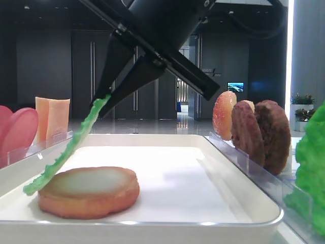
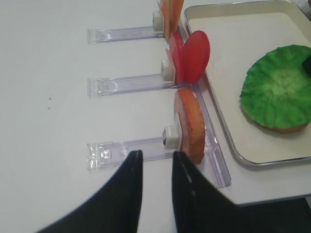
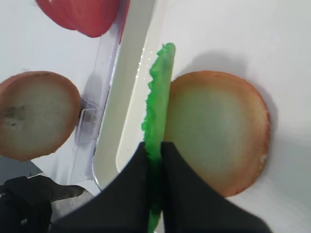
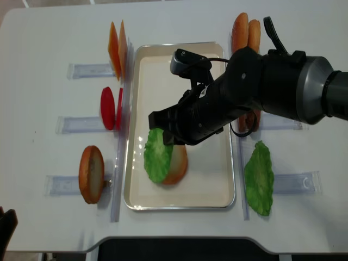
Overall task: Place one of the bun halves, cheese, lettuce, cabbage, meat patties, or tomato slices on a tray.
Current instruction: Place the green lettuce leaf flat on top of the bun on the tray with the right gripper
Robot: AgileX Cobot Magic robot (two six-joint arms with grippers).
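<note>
My right gripper (image 3: 154, 145) is shut on the rim of a bright green lettuce (image 3: 158, 102) leaf. The leaf slopes down from the gripper (image 1: 104, 96), and the low edge of the lettuce (image 1: 61, 155) rests against the left side of a bun half (image 1: 89, 190). That bun half (image 4: 179, 163) lies flat on the white tray (image 4: 204, 182), partly under the lettuce (image 4: 157, 152). My left gripper (image 2: 156, 154) hovers over the table left of the tray (image 2: 218, 111), fingers a little apart with nothing between them.
Clear holders flank the tray. On the left stand cheese (image 4: 117, 43), tomato slices (image 4: 109, 107) and a second bun half (image 4: 91, 174). On the right stand meat patties (image 1: 264, 134), another lettuce leaf (image 4: 260, 176) and orange discs (image 4: 244, 32).
</note>
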